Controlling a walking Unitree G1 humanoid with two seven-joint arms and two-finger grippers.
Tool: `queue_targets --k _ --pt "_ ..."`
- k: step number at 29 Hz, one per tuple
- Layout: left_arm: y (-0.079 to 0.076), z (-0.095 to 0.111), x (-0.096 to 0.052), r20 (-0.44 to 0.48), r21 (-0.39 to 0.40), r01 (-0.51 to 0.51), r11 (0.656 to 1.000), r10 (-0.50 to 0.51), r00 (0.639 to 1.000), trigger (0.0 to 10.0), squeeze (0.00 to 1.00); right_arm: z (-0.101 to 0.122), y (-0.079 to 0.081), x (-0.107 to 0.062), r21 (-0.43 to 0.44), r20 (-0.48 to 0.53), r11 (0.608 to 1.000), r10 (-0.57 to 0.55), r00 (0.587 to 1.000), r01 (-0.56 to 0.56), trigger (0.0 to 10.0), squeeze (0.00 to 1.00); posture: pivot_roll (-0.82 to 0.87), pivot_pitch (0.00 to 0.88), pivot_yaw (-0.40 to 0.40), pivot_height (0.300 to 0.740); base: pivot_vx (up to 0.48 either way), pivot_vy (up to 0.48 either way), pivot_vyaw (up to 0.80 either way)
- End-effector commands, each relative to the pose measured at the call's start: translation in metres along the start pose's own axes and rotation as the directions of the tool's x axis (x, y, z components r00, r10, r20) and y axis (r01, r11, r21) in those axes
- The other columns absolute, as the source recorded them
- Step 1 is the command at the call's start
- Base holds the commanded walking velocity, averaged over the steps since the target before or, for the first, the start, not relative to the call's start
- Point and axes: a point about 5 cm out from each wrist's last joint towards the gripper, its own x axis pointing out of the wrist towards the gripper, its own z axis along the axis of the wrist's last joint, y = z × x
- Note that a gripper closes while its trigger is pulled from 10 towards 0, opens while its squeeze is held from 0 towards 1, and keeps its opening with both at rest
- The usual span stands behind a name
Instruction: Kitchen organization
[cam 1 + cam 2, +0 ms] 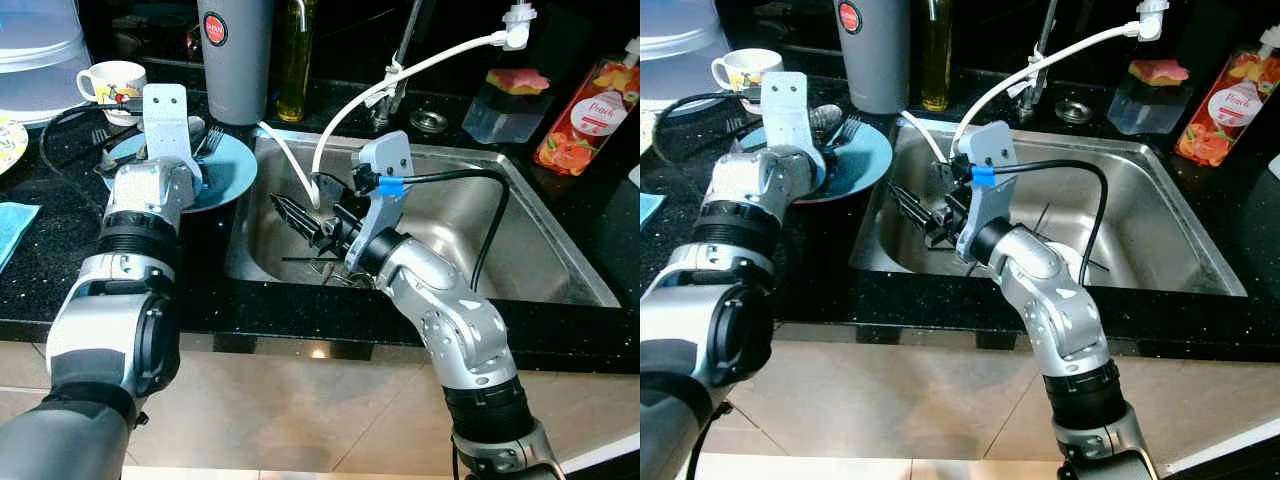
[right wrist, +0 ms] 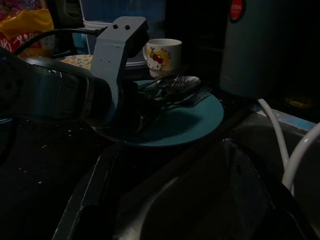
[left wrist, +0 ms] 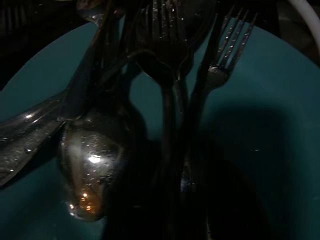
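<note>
The left jaws (image 1: 825, 150) hang low over a blue plate (image 1: 232, 172) on the black desk (image 1: 60, 260), down among a heap of cutlery (image 3: 165, 90); whether they are wide or holding anything I cannot tell. In the left wrist view a spoon (image 3: 90, 170) lies bowl-up just beside a fork (image 3: 227, 45) on the plate. Beyond these jaws stands a white mug (image 1: 112, 82) with a cartoon print, and near it a grey canister (image 1: 235, 55) bearing a round red label whose writing is too small to read.

The right jaws (image 1: 300, 222) are over the steel sink (image 1: 560, 260), pointing toward the plate; their two fingers stand apart with nothing between them. A white hose (image 1: 400, 75) runs just behind them. Far to the other side of the sink a bottle (image 1: 588, 105) with an orange fruit label reads "Peach". An oil bottle (image 1: 296, 60) stands beside the canister.
</note>
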Motion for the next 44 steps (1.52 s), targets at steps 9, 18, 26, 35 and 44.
queue_targets --k 9,18,26,35,44 --pt "-0.002 0.022 -0.004 0.172 0.098 -0.043 0.994 0.026 0.985 0.0 0.00 -0.001 -0.003 -0.002 0.011 0.010 1.000 -0.025 1.000 0.024 10.0 0.00 0.19 0.037 -0.076 0.740 0.000 0.000 0.00" --pt "-0.010 0.029 -0.007 0.242 0.122 -0.018 0.992 -0.013 0.970 10.0 0.00 -0.001 -0.004 -0.002 0.010 0.012 0.999 -0.030 0.999 0.030 10.0 0.00 0.18 0.030 -0.076 0.740 0.000 0.000 0.00" --pt "-0.016 0.044 -0.016 0.384 0.148 -0.005 0.989 -0.053 0.922 10.0 0.00 -0.001 -0.005 -0.002 0.009 0.013 0.999 -0.036 0.999 0.036 10.0 0.00 0.19 0.024 -0.079 0.740 0.000 0.000 0.00" --pt "-0.054 0.058 -0.046 0.588 0.306 0.159 0.939 -0.317 0.744 10.0 0.00 0.001 -0.007 -0.002 0.002 0.022 0.999 -0.045 0.999 0.045 10.0 0.00 0.19 0.017 -0.080 0.740 0.000 0.000 0.00" --pt "-0.083 0.011 -0.042 0.229 0.345 0.560 0.753 -0.646 0.728 10.0 0.00 0.005 -0.019 -0.002 -0.004 0.043 0.991 -0.135 0.990 0.135 10.0 0.00 0.19 0.017 -0.073 0.740 0.000 0.000 0.00"
